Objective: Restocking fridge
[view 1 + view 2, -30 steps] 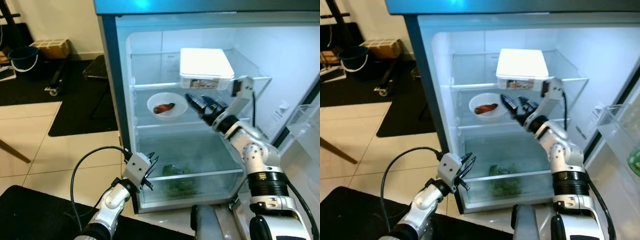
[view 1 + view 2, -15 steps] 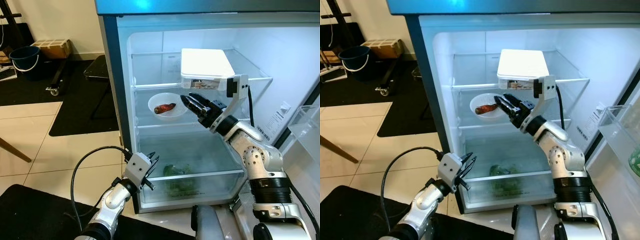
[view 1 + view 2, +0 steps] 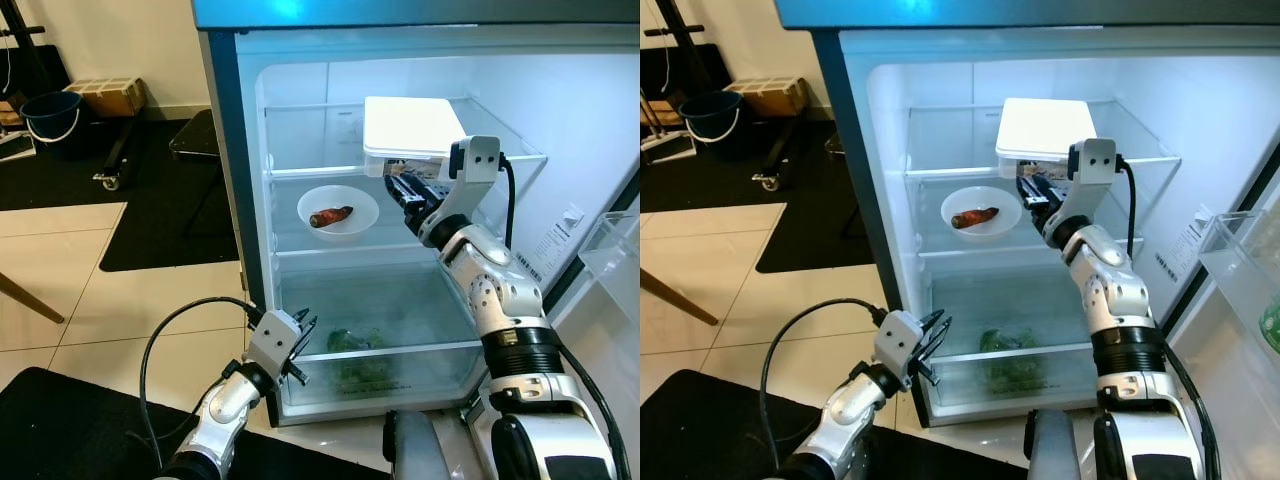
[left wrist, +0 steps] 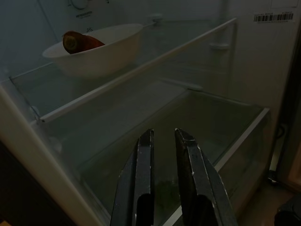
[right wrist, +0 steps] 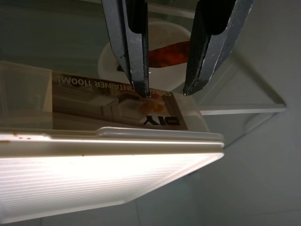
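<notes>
The fridge [image 3: 225,150] stands open in front of me. A white-lidded clear container [image 3: 412,128] sits on the top glass shelf, its label [image 5: 117,101] facing out. My right gripper [image 3: 398,188] is raised to the container's front lower edge. Its fingers [image 5: 134,52] are open, with nothing between them. On the middle shelf a white bowl [image 3: 338,210] holds a reddish-orange piece of food [image 3: 330,216]. Green vegetables [image 3: 356,352] lie in the crisper drawer. My left gripper [image 3: 303,345] hangs low in front of that drawer, its fingers [image 4: 145,160] a narrow gap apart and empty.
The fridge door's clear shelf [image 3: 612,250] juts in at the right. On the left, tiled floor with black mats [image 3: 165,210], a blue bucket [image 3: 48,115] and a cardboard box [image 3: 105,97]. A black surface [image 3: 60,430] lies at the lower left.
My right gripper has stayed near the front of the white-lidded container, and its wrist has turned. The left arm has stayed put.
</notes>
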### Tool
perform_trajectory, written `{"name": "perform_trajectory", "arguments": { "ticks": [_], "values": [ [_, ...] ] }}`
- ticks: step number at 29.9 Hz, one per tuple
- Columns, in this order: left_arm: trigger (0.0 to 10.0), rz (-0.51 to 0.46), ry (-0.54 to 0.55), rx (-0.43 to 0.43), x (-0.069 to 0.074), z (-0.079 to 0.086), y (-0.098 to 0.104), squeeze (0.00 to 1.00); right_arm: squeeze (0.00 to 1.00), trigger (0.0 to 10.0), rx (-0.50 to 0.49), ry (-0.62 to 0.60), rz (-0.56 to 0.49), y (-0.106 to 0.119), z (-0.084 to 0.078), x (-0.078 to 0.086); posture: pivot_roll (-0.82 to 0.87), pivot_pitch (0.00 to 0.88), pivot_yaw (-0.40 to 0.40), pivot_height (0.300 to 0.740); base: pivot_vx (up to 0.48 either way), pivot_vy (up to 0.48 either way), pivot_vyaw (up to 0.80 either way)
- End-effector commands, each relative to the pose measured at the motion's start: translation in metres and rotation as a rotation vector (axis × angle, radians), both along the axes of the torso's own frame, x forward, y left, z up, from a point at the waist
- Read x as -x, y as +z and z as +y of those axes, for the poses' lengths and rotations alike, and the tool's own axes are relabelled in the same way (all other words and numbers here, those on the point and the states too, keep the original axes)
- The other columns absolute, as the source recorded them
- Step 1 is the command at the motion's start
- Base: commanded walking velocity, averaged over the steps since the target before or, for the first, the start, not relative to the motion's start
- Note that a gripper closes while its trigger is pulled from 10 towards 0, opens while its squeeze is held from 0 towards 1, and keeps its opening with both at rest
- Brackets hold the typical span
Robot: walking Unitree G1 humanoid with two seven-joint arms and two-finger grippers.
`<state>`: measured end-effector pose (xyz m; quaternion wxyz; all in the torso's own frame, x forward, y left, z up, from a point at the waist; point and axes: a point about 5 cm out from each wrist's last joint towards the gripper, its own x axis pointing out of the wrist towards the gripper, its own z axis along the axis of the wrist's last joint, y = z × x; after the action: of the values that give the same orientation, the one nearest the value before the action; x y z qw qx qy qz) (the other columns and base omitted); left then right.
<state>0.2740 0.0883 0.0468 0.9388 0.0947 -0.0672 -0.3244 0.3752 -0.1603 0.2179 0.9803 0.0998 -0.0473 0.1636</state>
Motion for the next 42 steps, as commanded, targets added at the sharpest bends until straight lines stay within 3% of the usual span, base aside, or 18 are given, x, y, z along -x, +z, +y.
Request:
{"name": "perform_trajectory", "arguments": {
  "ticks": [1,10,23,42],
  "values": [
    [10.0,-0.006,0.004,0.003,0.003,0.002,-0.001,0.00,0.00,10.0,0.014,-0.026,-0.007,0.003,0.002,-0.005,-0.06,0.000,-0.016,0.431,0.000,0.000,0.00],
    [10.0,-0.009,0.011,0.008,0.007,0.004,-0.002,0.00,0.00,10.0,-0.001,-0.101,-0.025,0.009,0.002,-0.019,-0.04,0.000,-0.021,0.431,0.000,0.000,0.00],
    [10.0,-0.013,0.040,0.002,0.020,0.015,-0.005,0.00,0.00,10.0,0.020,-0.216,-0.018,0.015,-0.011,-0.035,0.03,0.034,-0.033,0.431,0.000,0.000,0.00],
    [10.0,-0.015,0.045,-0.001,0.019,0.016,-0.002,0.00,0.00,10.0,0.094,-0.367,-0.009,0.019,-0.034,-0.039,0.03,0.025,-0.030,0.431,0.000,0.000,0.00]
  ]
}}
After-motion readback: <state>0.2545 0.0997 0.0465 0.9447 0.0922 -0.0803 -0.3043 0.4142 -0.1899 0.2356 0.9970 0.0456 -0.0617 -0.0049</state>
